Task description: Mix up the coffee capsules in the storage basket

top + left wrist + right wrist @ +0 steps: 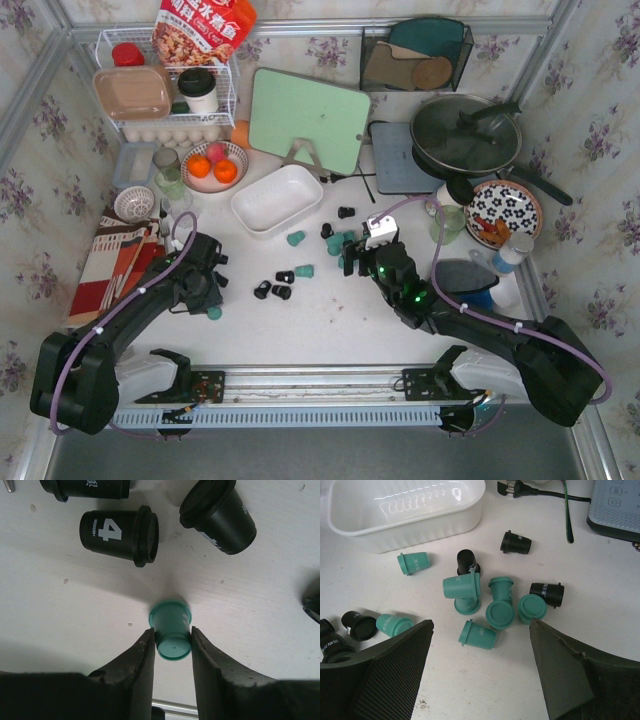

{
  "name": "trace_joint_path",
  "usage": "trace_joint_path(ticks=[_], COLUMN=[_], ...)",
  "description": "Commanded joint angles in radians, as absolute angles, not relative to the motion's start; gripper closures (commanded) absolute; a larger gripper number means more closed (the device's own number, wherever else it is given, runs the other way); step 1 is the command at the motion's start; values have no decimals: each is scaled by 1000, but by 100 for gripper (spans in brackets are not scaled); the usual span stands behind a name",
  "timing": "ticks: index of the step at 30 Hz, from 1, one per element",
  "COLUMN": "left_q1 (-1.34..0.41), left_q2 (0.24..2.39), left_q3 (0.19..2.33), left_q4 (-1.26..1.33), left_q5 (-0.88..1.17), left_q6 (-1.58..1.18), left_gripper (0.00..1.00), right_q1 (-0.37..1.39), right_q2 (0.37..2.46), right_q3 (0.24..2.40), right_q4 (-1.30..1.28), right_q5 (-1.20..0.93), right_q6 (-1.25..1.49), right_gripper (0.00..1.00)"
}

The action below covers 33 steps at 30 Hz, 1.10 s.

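The left gripper (172, 630) pinches a teal capsule (171, 639) on the table (75, 610) at near left, long axis along the fingers, rim pointing away. The right gripper (481, 624) hangs spread above scattered capsules (500, 614), just near of the storage basket (405, 522).

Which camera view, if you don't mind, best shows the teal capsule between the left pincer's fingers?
Left wrist: the teal capsule fills the centre, pinched by the left pincer. Top external shows only a speck; right wrist misses it.
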<state>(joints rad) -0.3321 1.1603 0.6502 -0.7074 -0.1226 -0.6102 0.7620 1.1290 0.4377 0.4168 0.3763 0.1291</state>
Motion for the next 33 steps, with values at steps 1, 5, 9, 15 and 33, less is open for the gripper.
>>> trace_joint_path(ticks=[1, 5, 9, 15, 33], left_q1=[-331, -333, -338, -351, -371], left_q2=[1156, 1137, 1113, 1103, 1465], left_q3=[656, 670, 719, 857, 1262], left_q4=[-710, -724, -759, -768, -339], left_q5=[-141, -138, -132, -132, -138], left_q6=[-586, -575, -566, -523, -304], left_gripper=[69, 78, 79, 79, 81], right_q1=[762, 762, 762, 762, 762], right_q2=[1136, 1142, 1144, 1143, 1068], right_q3=[449, 450, 451, 450, 382], right_q4=[426, 426, 424, 425, 494], right_q5=[374, 374, 375, 395, 527], right_q6=[138, 139, 140, 144, 143], right_gripper=[15, 15, 15, 15, 14])
